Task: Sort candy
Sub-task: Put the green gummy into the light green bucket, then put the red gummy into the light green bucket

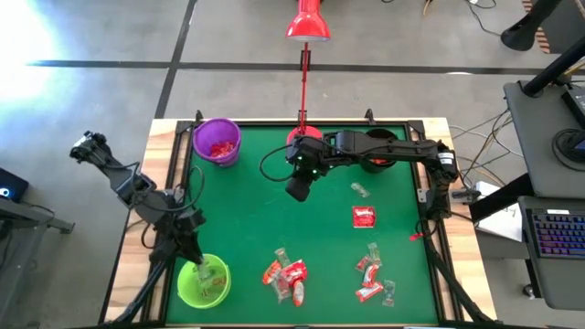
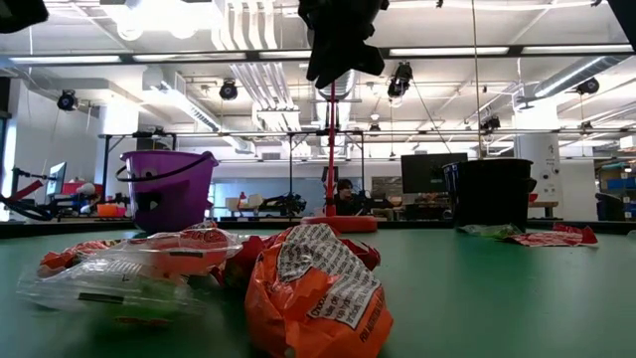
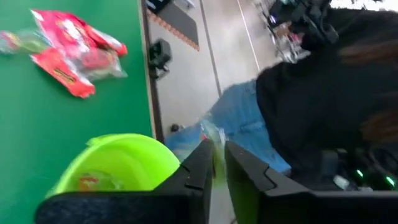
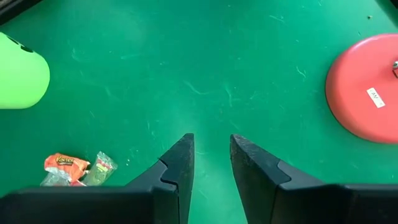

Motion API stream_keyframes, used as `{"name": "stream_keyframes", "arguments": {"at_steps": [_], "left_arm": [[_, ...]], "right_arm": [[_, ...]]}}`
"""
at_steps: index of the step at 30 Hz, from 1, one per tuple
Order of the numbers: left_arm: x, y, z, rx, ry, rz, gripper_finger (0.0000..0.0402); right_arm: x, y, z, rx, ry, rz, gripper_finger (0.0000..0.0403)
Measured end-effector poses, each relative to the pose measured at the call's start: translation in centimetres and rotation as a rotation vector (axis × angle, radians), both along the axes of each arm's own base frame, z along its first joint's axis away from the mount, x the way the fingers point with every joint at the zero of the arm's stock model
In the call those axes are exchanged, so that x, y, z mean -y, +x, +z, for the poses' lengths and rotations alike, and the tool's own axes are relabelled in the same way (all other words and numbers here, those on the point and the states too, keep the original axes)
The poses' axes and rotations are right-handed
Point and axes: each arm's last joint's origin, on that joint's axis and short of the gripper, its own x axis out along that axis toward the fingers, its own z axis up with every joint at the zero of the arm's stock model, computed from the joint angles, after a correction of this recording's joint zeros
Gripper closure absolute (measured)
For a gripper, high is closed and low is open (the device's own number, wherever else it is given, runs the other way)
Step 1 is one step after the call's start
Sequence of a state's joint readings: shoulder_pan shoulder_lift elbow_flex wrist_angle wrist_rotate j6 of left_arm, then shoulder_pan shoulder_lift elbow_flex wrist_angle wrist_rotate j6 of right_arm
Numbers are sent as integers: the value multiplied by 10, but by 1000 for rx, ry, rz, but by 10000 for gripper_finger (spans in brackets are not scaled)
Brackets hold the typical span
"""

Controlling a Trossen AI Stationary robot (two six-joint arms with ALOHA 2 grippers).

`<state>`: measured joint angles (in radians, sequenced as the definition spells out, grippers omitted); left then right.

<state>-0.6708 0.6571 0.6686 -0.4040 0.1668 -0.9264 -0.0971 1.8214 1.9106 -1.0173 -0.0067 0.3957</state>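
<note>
I am looking across the green worktop (image 1: 247, 228) from its near edge, where the candy (image 1: 285, 274) is lying in a loose heap of red, orange and clear wrappers; in the low view the closest orange wrapper (image 2: 316, 298) is filling the foreground beside a clear one (image 2: 109, 283). A second cluster of candy (image 1: 370, 274) is lying to the right along the same edge. At the near left corner my left hand (image 1: 203, 272) is hanging over the lime green cup (image 1: 203, 283); in its wrist view the fingers (image 3: 202, 168) are standing only slightly apart with a clear wrapper (image 3: 214, 146) pinched between them above the cup's rim, and a few sweets are lying inside the cup. Beyond the worktop's edge a person in a dark top and blue jeans (image 3: 323, 93) is showing.

Farther in, a single red candy (image 1: 364, 217) is lying flat on the right half, with a clear one (image 1: 360, 190) just past it. My right hand (image 1: 299, 189) is hovering over bare green near the middle, its fingers (image 4: 179, 168) parted and holding nothing.

At the far edge, the red lamp base (image 4: 367, 87) is sitting beside that arm, a black cup (image 1: 378, 153) is standing right of it, and the purple cup (image 1: 218, 142) with red candy inside is standing at the far left.
</note>
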Motion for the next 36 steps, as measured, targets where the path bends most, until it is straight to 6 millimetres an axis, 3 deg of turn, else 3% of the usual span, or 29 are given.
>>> {"name": "stream_keyframes", "arguments": {"at_steps": [11, 19, 27, 36], "left_arm": [[8, 9, -1, -46, 99, -44, 282], [2, 19, 5, 171, 394, 167, 278], [-11, 22, 35, 385, 747, 465, 278], [-23, 9, 56, 342, 898, 481, 278]], "right_arm": [[0, 0, 0, 1, 2, -2, 295], [1, 2, 1, 22, -28, 38, 313], [-3, -10, -5, -109, 91, -4, 323], [-23, -31, -13, -358, 14, -146, 290]]}}
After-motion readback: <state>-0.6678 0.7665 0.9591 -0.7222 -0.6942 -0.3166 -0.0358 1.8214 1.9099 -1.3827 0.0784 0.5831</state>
